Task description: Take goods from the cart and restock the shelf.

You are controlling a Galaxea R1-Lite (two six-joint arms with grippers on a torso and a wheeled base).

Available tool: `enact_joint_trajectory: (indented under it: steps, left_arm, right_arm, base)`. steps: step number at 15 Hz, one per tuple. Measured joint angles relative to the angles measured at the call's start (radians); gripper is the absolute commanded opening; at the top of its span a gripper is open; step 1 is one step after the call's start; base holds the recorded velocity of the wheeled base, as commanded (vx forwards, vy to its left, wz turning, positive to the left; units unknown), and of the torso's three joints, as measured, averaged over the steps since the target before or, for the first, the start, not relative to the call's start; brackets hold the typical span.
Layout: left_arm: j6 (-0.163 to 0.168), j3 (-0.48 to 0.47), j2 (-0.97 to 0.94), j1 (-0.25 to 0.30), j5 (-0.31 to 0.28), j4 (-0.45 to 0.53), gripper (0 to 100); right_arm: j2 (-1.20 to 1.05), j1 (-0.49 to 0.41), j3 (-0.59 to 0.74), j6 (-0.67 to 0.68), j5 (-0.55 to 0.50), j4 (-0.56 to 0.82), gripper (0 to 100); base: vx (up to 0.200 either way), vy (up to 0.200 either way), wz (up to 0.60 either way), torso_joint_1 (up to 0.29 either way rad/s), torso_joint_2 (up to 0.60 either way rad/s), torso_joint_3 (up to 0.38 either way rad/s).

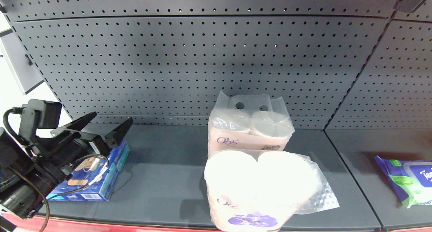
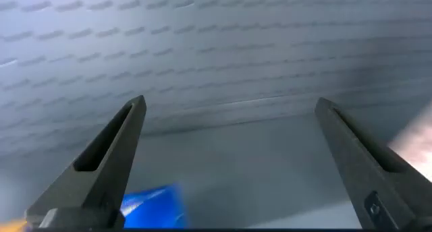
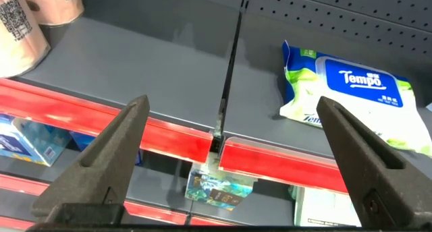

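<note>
Lining the shelf (image 1: 162,178): tissue box (image 1: 101,183), two toilet-roll packs (image 1: 248,127) (image 1: 260,181), wipes pack (image 1: 408,181); left gripper (image 1: 110,117), right gripper (image 3: 233,102) jaws apart.

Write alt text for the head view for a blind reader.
The left gripper, jaws open, hangs over a blue tissue box at the left of a grey shelf. Mid-shelf, the rear toilet roll pack stands behind the front toilet roll pack; a wet wipes pack lies at the right.
</note>
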Motion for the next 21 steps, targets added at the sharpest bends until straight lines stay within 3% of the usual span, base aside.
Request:
enact_joint_trajectory:
  steps: [2, 5, 7, 11, 13, 15, 17, 21]
  left_arm:
    - [0.002, 0.001, -0.022, -0.001, 0.002, 0.066, 100]
    - [0.001, -0.015, -0.123, -0.004, 0.0, 0.323, 100]
    - [0.0, -0.058, -0.25, -0.006, -0.002, 0.626, 100]
    - [0.0, -0.236, -0.581, -0.007, -0.03, 1.38, 100]
    - [0.0, -0.326, -0.746, -0.007, -0.043, 1.665, 100]
    - [0.001, -0.372, -0.894, -0.007, -0.045, 1.851, 100]
    - [0.002, -0.394, -1.011, -0.007, -0.035, 1.968, 100]
    - [0.003, -0.4, -1.15, -0.006, 0.011, 2.053, 100]
  right_arm:
    - [0.01, 0.0, -0.02, 0.0, 0.001, -0.003, 100]
    - [0.063, 0.0, -0.086, -0.001, 0.003, -0.003, 100]
    - [0.124, 0.0, -0.138, -0.001, 0.003, -0.003, 100]
    - [0.287, -0.01, -0.221, 0.0, -0.002, -0.008, 100]
    - [0.378, -0.047, -0.258, -0.001, -0.007, -0.01, 100]
    - [0.467, -0.133, -0.287, -0.001, -0.02, -0.007, 100]
    - [0.561, -0.216, -0.3, 0.021, -0.018, -0.01, 100]
    - [0.751, -0.193, -0.327, 0.156, 0.034, -0.057, 100]
  base:
    - [0.0, 0.0, 0.0, 0.0, 0.0, 0.0]
    - [0.0, 0.0, 0.0, 0.0, 0.0, 0.0]
    - [0.0, 0.0, 0.0, 0.0, 0.0, 0.0]
    - [0.0, 0.0, 0.0, 0.0, 0.0, 0.0]
    - [0.0, 0.0, 0.0, 0.0, 0.0, 0.0]
    - [0.0, 0.0, 0.0, 0.0, 0.0, 0.0]
    - [0.0, 0.0, 0.0, 0.0, 0.0, 0.0]
    - [0.0, 0.0, 0.0, 0.0, 0.0, 0.0]
